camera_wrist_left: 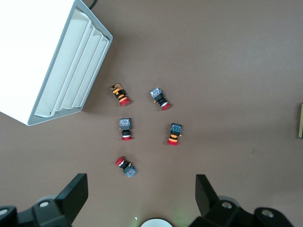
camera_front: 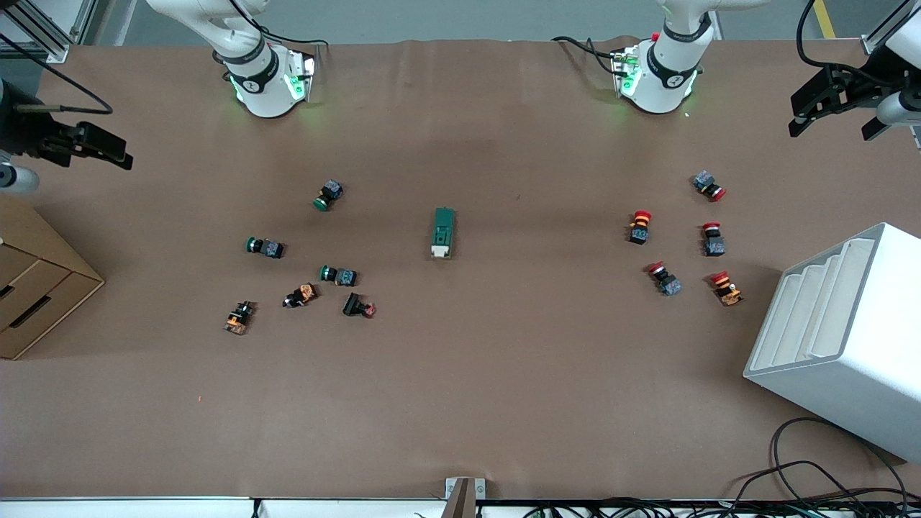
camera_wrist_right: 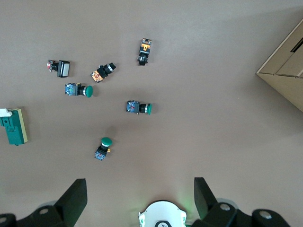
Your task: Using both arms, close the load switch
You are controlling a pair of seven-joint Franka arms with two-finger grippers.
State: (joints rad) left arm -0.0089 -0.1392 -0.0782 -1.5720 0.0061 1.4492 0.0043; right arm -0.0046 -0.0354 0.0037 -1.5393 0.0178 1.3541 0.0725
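dark green load switch lies alone at mid-table, white lever end nearer the front camera. green push-buttons lie toward the right arm's end of it, red push-buttons toward the left arm's. left gripper and right gripper hang raised at those ends, fingers spread, gripping nothing.

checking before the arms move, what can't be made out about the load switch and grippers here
- Load switch: front view, too small to tell whether its cream lever is open or shut.
- Load switch, left wrist view: cut off by the picture edge.
- Left gripper and right gripper: front view, arms cut off at the picture sides.
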